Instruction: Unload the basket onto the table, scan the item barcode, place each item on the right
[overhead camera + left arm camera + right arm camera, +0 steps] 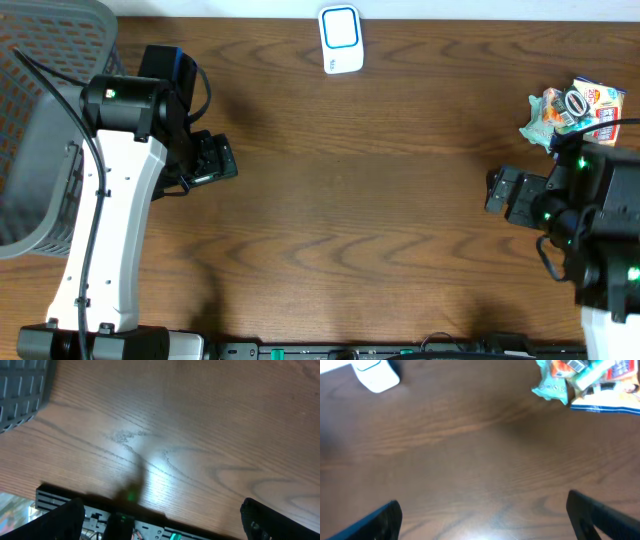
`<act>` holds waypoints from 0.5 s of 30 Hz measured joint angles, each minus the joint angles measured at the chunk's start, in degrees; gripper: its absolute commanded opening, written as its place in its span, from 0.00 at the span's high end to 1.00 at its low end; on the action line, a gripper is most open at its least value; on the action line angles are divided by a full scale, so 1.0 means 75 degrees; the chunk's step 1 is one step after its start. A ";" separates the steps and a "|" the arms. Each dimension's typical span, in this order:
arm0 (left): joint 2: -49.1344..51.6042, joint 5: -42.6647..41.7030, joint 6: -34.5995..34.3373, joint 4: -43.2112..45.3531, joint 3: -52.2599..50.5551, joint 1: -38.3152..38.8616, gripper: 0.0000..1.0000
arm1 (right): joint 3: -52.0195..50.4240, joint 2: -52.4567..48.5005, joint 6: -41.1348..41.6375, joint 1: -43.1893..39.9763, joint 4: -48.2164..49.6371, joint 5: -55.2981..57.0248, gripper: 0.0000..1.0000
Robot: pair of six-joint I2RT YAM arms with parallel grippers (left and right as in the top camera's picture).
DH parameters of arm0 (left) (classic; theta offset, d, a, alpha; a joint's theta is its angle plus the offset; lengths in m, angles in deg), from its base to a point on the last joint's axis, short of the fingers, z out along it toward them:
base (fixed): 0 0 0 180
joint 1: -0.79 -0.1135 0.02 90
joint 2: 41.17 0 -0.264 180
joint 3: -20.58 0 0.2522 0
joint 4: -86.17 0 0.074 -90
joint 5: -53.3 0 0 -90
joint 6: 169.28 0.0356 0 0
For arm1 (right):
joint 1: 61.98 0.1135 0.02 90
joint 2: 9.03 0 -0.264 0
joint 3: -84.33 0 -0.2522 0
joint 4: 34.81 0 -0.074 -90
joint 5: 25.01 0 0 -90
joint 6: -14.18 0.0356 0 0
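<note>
A pile of colourful packaged items point(572, 110) lies at the table's far right; the right wrist view has it at the top right point(590, 382). A white scanner with a blue-edged face point(341, 39) stands at the back centre and shows in the right wrist view at top left point(374, 375). My right gripper point(500, 190) hangs open over bare wood just in front of the pile, nothing between its fingers point(482, 520). My left gripper point(222, 160) is open too, above bare wood at the left point(160, 520). A barcode can be made out on a package in the pile.
A grey plastic basket point(40, 130) fills the left edge, close behind the left arm; its corner shows in the left wrist view point(22, 387). A black rail point(350, 350) with cables runs along the table's front edge.
</note>
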 measured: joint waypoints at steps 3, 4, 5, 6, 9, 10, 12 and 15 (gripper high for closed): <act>0.0000 0.0003 0.0000 -0.0003 0.0000 0.0000 0.02 | -0.0965 0.0842 -0.0443 0.0163 0.1285 -0.0099 0.01; 0.0000 0.0003 -0.0003 0.0000 0.0000 0.0000 0.02 | -0.1381 0.1250 -0.0592 0.0221 0.1696 -0.0128 0.01; 0.0000 0.0003 0.0000 0.0000 0.0000 0.0000 0.02 | -0.1920 0.1792 -0.0746 0.0251 0.2159 -0.0166 0.01; 0.0000 0.0000 -0.0003 -0.0003 0.0000 0.0000 0.02 | -0.2168 0.2037 -0.0816 0.0254 0.2401 -0.0192 0.01; 0.0000 0.0003 -0.0003 0.0000 0.0000 0.0000 0.02 | -0.3325 0.3191 -0.1000 0.0262 0.3407 -0.0224 0.01; 0.0000 0.0003 0.0000 -0.0003 0.0000 0.0000 0.02 | -0.3695 0.3547 -0.1043 0.0262 0.3701 -0.0236 0.01; 0.0000 0.0003 0.0003 -0.0003 0.0000 0.0000 0.02 | -0.4412 0.4237 -0.1113 0.0262 0.4322 -0.0245 0.01; 0.0000 0.0006 0.0000 -0.0003 0.0000 0.0000 0.02 | -0.5257 0.5222 -0.1160 0.0262 0.4937 -0.0248 0.01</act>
